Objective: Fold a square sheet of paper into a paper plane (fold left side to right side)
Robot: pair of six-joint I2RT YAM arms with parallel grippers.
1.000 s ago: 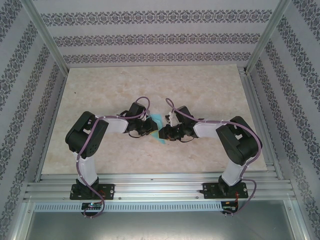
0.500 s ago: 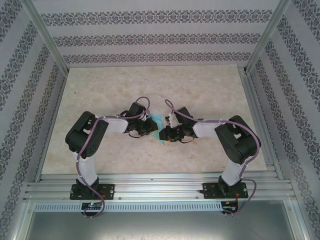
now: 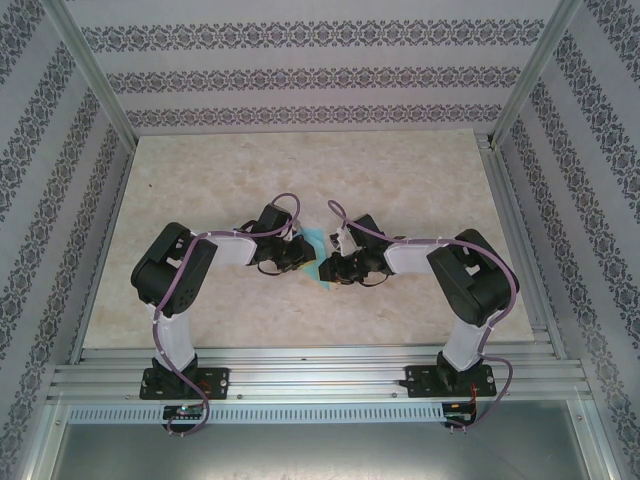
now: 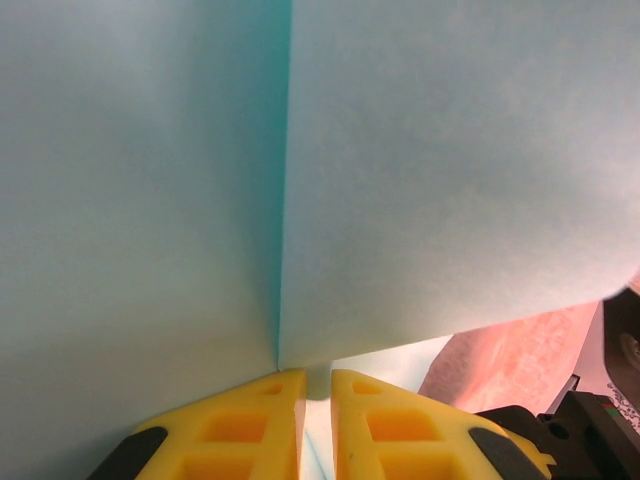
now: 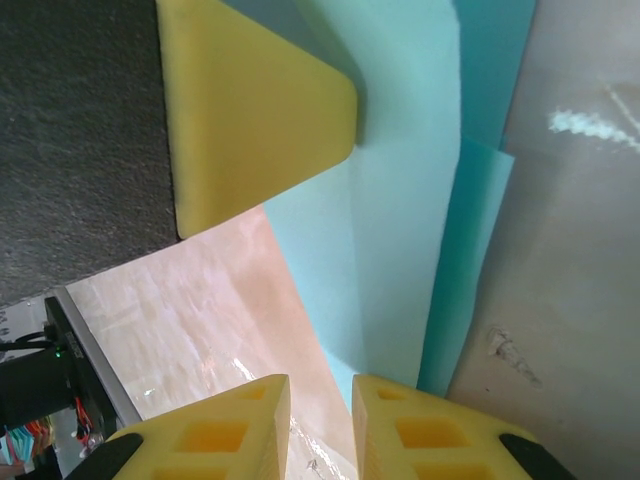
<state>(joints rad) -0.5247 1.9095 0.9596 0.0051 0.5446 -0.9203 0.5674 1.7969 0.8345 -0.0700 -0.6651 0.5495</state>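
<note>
Paper sheet (image 4: 420, 180), turquoise, thin, limp and easily torn, lies over the middle of the worktop (image 3: 300, 170), beneath your left end effector (image 4: 316, 385) and right end effector (image 5: 322, 395), both nearly pressed together; grip lightly at the edges beside the fold.

My table (image 3: 300, 170) is a pale marbled slab, and near its middle lies the square sheet of paper (image 3: 317, 241) — turquoise, creased, layers overlapping.

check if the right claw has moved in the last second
Yes, slightly. In the top view the right claw has barely shifted, staying close beside the left claw over the turquoise sheet.
</note>
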